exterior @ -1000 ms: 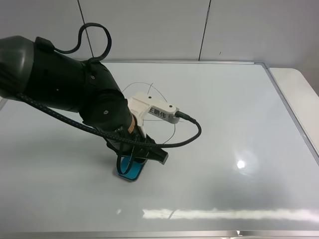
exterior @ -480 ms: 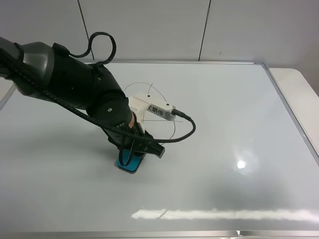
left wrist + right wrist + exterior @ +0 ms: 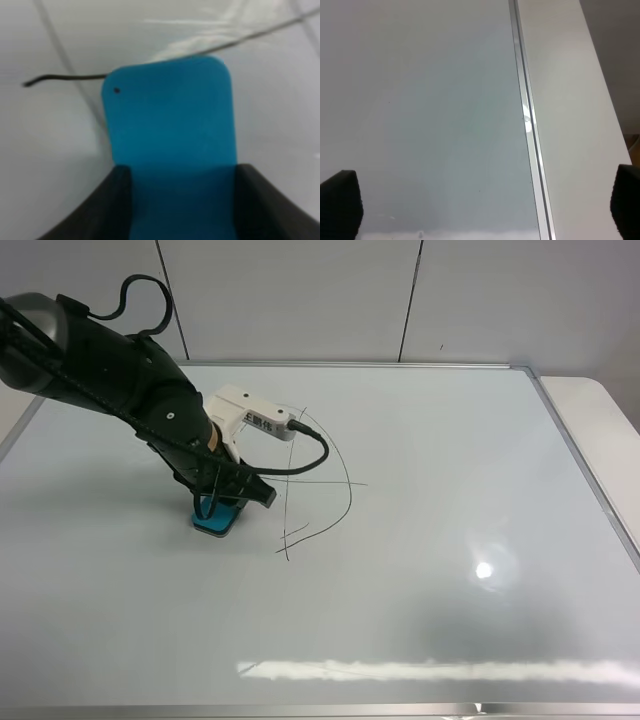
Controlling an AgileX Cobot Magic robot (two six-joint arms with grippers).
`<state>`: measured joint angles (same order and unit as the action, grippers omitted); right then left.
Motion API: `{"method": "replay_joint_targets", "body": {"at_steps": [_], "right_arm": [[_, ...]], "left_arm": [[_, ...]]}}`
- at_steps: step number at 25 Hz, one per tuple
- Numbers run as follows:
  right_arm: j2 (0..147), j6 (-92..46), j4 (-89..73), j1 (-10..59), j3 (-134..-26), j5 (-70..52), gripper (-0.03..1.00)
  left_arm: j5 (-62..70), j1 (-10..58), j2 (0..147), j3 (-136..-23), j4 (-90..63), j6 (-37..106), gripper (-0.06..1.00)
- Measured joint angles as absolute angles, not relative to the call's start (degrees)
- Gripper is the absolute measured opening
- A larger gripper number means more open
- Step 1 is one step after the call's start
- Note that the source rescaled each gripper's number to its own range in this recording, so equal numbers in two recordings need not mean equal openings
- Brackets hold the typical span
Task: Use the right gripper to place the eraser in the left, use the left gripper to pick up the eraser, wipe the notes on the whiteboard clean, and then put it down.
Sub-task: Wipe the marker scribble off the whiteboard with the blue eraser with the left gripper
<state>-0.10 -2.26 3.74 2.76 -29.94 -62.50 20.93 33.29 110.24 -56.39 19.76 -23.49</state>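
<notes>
The whiteboard (image 3: 450,540) fills most of the exterior high view. The teal eraser (image 3: 213,524) rests flat on it at the left of centre, with my left gripper (image 3: 216,508) shut on it from above. Close up, the eraser (image 3: 170,125) sits between the two dark fingers (image 3: 100,210). The notes (image 3: 335,480), thin black curved and crossing strokes, lie just right of the eraser; one stroke (image 3: 65,77) runs past the eraser's far end. My arm hides the scribble's left part. My right gripper (image 3: 482,205) is open over the board's right frame (image 3: 525,115), holding nothing.
A white tabletop (image 3: 600,420) runs beside the board's right frame, seen also as the tabletop (image 3: 570,125) in the right wrist view. Grey wall panels (image 3: 300,300) stand behind the board. The left arm's cable (image 3: 300,465) loops over the notes.
My left gripper has slid the eraser left and toward the board's far edge. More of the black strokes now show to its right. The right gripper has stayed open.
</notes>
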Motion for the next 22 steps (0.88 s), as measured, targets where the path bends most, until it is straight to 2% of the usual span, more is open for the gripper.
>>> {"method": "replay_joint_targets", "body": {"at_steps": [8, 18, 22], "right_arm": [[-0.10, -2.26, 3.74, 2.76, -29.94, -62.50, 1.00], [-0.10, -2.26, 3.74, 2.76, -29.94, -62.50, 1.00], [-0.10, -2.26, 3.74, 2.76, -29.94, -62.50, 1.00]], "left_arm": [[21.09, 34.51, 110.24, -56.39, 18.33, -22.22, 0.01], [12.95, 50.16, 110.89, -56.26, 3.82, -22.03, 0.01], [11.64, 52.50, 112.22, -57.88, 0.00, -22.03, 0.01]]}}
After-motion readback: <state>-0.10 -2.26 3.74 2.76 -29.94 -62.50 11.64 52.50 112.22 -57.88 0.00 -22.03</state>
